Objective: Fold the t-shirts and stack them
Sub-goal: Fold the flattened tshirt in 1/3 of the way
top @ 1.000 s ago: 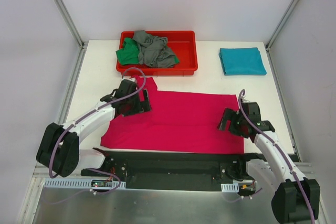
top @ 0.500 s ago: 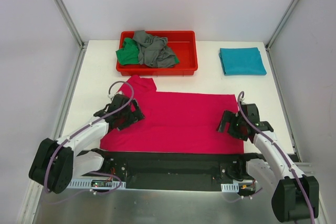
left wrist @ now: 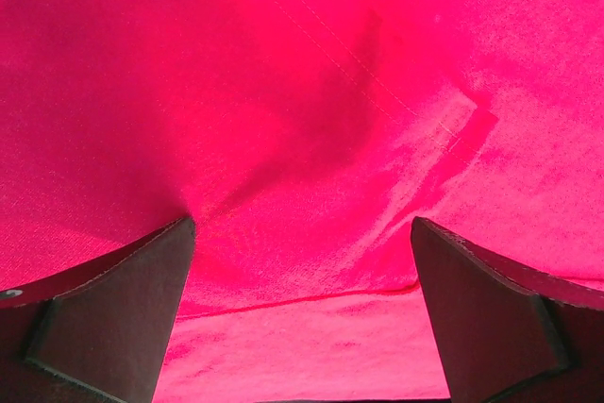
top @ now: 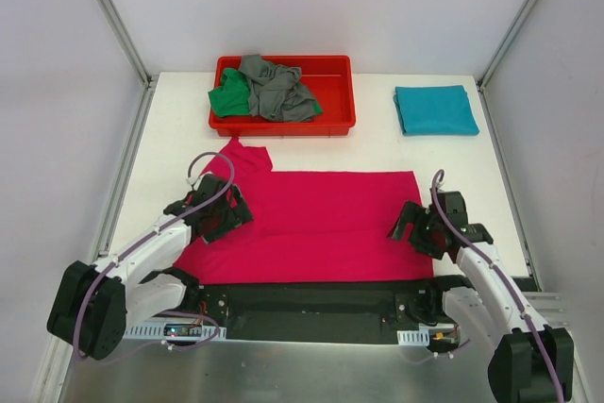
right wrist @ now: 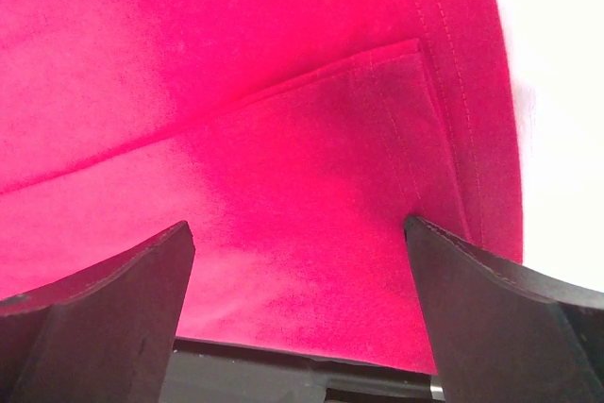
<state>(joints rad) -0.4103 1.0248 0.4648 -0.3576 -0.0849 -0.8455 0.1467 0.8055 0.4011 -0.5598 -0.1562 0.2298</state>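
Observation:
The magenta-pink t-shirt (top: pixel 316 224) lies spread flat on the white table, its near hem over the black base plate. My left gripper (top: pixel 223 219) is open, with its fingertips down on the shirt's left part; pink fabric fills the left wrist view (left wrist: pixel 311 92) between its wide-apart fingers (left wrist: pixel 104 318). My right gripper (top: pixel 411 228) is open over the shirt's right edge (right wrist: pixel 283 139), near a folded hem. The teal t-shirt (top: pixel 435 109) lies folded at the back right. The green t-shirt (top: pixel 228 98) and the grey t-shirt (top: pixel 276 88) lie crumpled in the red tray (top: pixel 332 65).
The red tray stands at the back centre of the table. The black base plate (top: pixel 321 294) runs along the near edge between the arm bases. Metal frame posts (top: pixel 113 16) rise at both back corners. Bare white table (top: pixel 472 176) shows right of the pink shirt.
Both grippers have moved toward the near edge, the left one further and leftward. The pink shirt has slid nearer with them, its hem now over the base plate.

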